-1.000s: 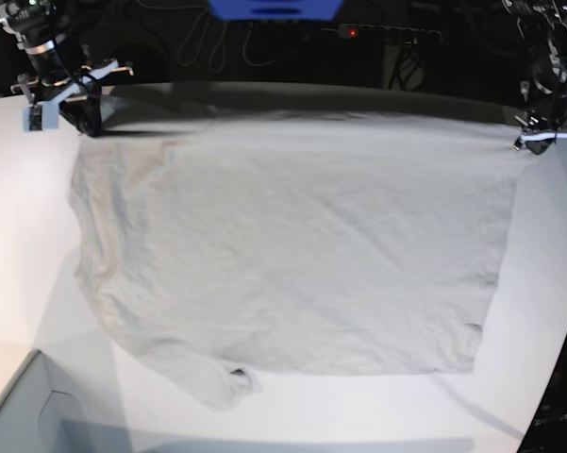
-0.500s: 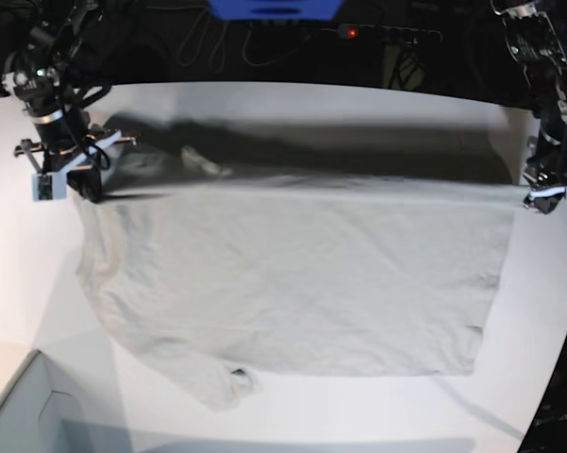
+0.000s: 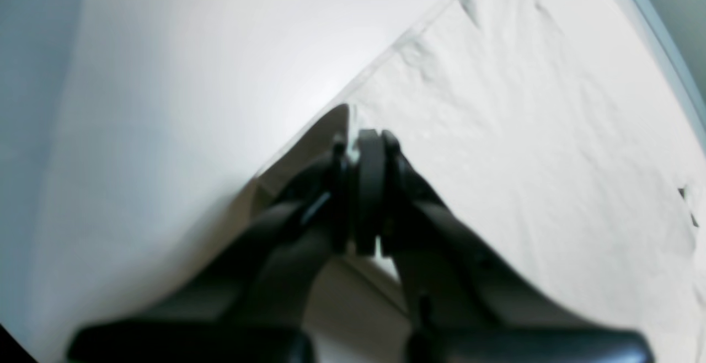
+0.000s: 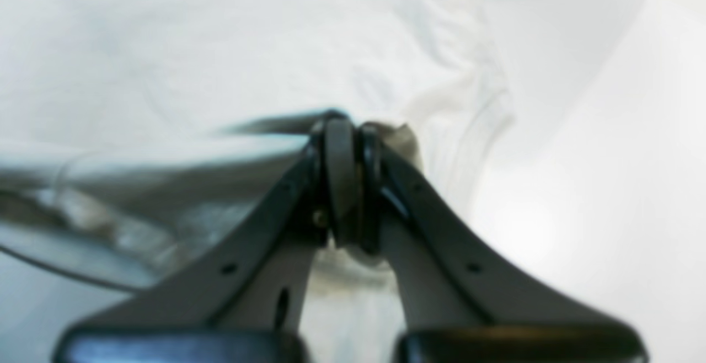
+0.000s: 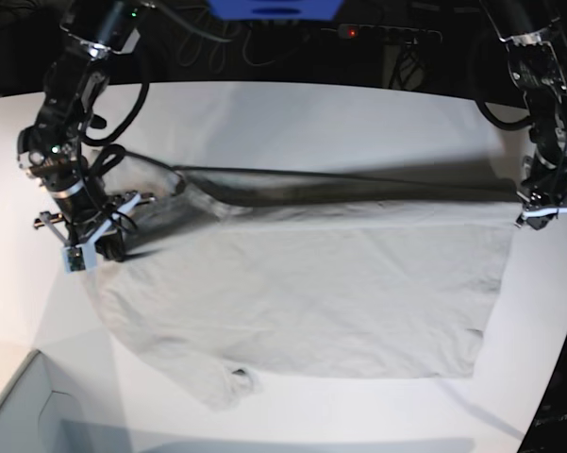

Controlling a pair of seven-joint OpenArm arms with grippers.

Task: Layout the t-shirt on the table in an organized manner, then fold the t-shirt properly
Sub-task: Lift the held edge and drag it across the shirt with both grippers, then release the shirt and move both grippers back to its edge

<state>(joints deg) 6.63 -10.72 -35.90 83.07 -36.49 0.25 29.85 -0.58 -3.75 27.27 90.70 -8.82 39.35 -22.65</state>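
T-shirt lies spread across the white worktop, its far edge lifted. Left gripper and right gripper are each clamped on a far corner of it.

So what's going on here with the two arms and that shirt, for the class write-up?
A two-armed robot is folding a light grey-beige cotton t-shirt on a large white table. The right gripper and the left gripper are each shut on one end of the shirt's far edge, holding it raised above the cloth below, towards the near side. The near part lies flat on the table, one sleeve sticking out at the front.
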